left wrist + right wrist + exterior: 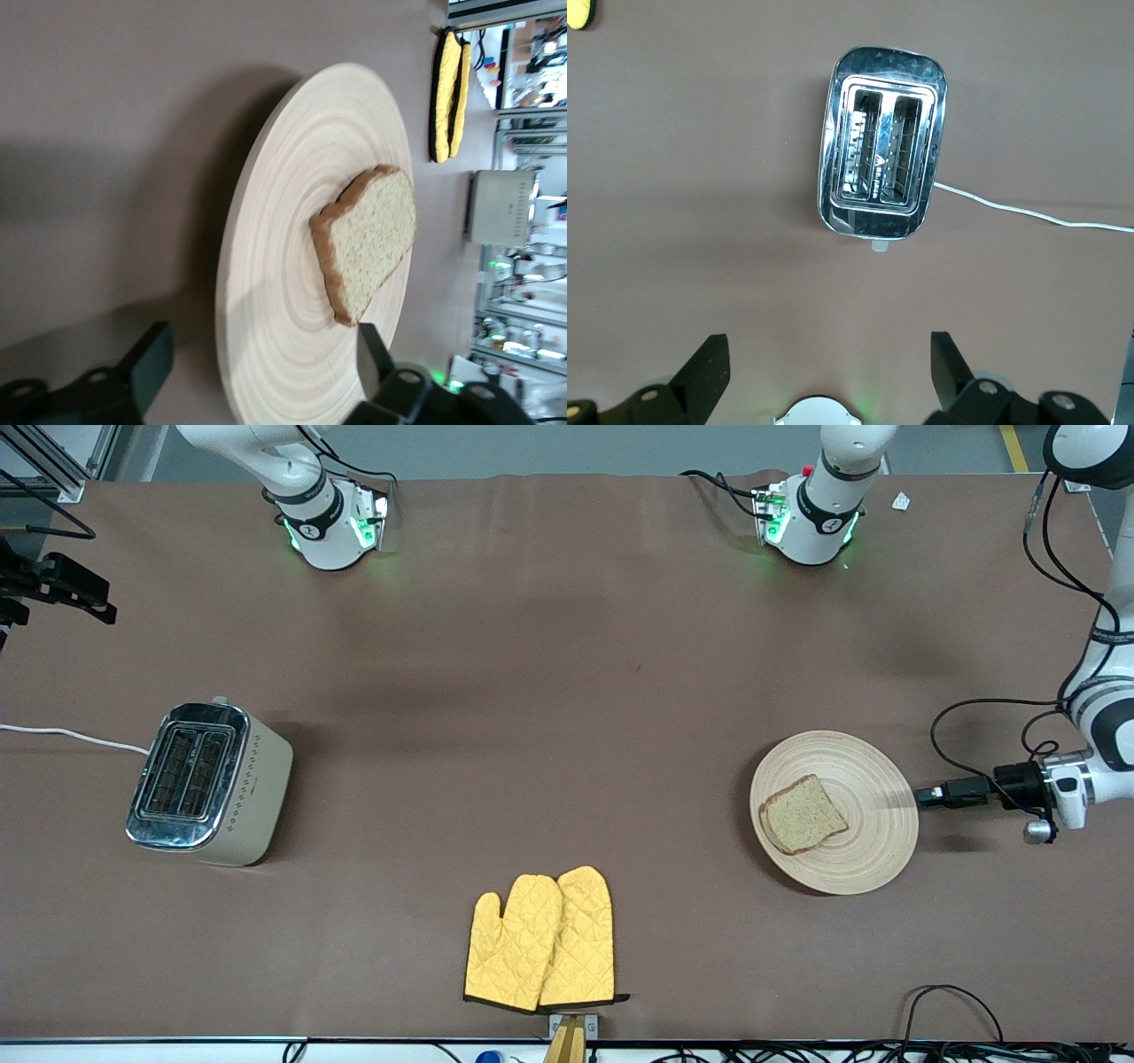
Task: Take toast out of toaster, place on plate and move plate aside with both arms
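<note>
The round beige wooden plate (pixel 873 841) lies toward the left arm's end of the table, with the slice of brown speckled toast (pixel 802 815) flat on it. My left gripper (pixel 923 795) is low, slanting down toward the table, right at the plate's rim on the side toward the left arm's end. In the left wrist view the left gripper (pixel 263 332) is open and the plate's (pixel 283 292) rim lies between its jaws, with the toast (pixel 368 239) a little ahead. My right gripper (pixel 828 341) is open and empty, high above the table, looking down on the toaster.
A cream and chrome toaster (pixel 208 784) with two empty slots stands toward the right arm's end, its white cord (pixel 62 735) running off the table edge; it also shows in the right wrist view (pixel 881 168). A pair of yellow oven mitts (pixel 540 952) lies near the front edge.
</note>
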You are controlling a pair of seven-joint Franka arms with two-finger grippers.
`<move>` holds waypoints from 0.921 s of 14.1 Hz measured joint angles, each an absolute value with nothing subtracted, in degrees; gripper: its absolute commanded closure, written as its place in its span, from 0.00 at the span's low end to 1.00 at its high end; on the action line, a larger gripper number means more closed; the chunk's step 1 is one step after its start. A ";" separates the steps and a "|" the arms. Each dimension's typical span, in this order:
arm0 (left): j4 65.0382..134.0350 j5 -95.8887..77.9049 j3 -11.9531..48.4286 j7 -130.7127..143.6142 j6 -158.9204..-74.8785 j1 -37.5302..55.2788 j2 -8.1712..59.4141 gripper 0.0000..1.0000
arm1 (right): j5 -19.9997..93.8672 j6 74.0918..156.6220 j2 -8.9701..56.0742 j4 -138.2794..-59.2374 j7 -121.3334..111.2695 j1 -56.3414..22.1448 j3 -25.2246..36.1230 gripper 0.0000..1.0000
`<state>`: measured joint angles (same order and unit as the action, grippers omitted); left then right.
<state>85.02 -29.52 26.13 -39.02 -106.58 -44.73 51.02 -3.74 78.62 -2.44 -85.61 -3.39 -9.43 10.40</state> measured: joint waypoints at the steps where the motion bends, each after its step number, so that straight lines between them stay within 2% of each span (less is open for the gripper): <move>1: 82.57 -27.33 26.51 -37.48 -105.85 -43.65 50.79 0.00 | -3.74 78.62 -2.44 -85.61 -3.40 -9.43 10.40 0.00; 4: 76.39 -23.16 27.62 -32.13 -101.37 -41.16 49.17 0.00 | -3.74 78.62 -2.44 -85.61 -3.40 -9.43 10.40 0.00; 7: 73.43 -22.27 27.78 -26.45 -98.26 -39.27 46.30 0.00 | -3.74 78.62 -2.44 -85.61 -3.40 -9.43 10.40 0.00; 13: 72.12 -12.81 28.42 -5.41 -96.94 -29.86 32.72 0.00 | -3.74 78.62 -2.44 -85.61 -3.40 -9.41 10.41 0.00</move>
